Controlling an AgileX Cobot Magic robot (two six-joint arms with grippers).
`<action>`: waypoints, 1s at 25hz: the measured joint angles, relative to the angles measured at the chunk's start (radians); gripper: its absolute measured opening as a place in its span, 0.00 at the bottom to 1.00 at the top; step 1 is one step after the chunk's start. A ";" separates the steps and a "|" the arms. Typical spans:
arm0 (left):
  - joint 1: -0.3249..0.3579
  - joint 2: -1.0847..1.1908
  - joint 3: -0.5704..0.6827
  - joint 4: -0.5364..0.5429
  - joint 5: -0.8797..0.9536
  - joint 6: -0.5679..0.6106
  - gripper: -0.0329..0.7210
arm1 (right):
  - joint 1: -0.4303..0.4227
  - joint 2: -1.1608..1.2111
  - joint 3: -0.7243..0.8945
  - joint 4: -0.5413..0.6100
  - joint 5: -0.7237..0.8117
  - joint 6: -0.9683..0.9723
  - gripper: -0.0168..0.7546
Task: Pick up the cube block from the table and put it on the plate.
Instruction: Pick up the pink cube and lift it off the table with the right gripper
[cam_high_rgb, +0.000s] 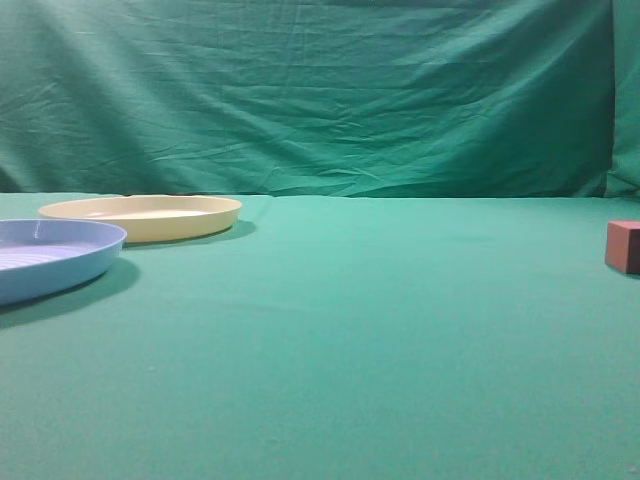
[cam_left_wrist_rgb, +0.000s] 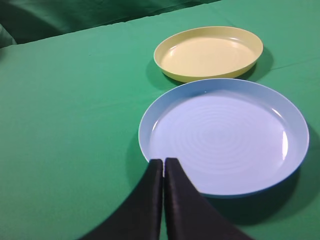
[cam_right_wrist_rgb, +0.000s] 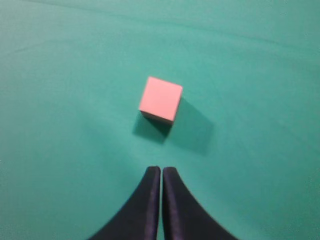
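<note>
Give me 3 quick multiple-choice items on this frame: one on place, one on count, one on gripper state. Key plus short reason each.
1. Where is the cube block?
A. on the yellow plate
B. on the table, apart from both plates
C. in the right gripper

2. How many plates are in view?
A. one
B. two
C. three

3. How do the right gripper's fingers stand?
A. closed together, holding nothing
B. wide open around the cube
C. clamped on a plate rim

Key:
1 B: the cube sits alone on the green table, far right in the exterior view.
2 B: one yellow plate and one blue plate.
3 A: the fingertips meet short of the cube, which lies ahead of them.
</note>
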 joint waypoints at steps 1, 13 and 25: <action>0.000 0.000 0.000 0.000 0.000 0.000 0.04 | 0.023 0.030 -0.008 0.000 -0.025 -0.005 0.02; 0.000 0.000 0.000 0.000 0.000 0.000 0.04 | 0.056 0.291 -0.049 0.011 -0.266 -0.007 0.75; 0.000 0.000 0.000 0.000 0.000 0.000 0.04 | 0.056 0.465 -0.052 0.023 -0.415 -0.004 0.50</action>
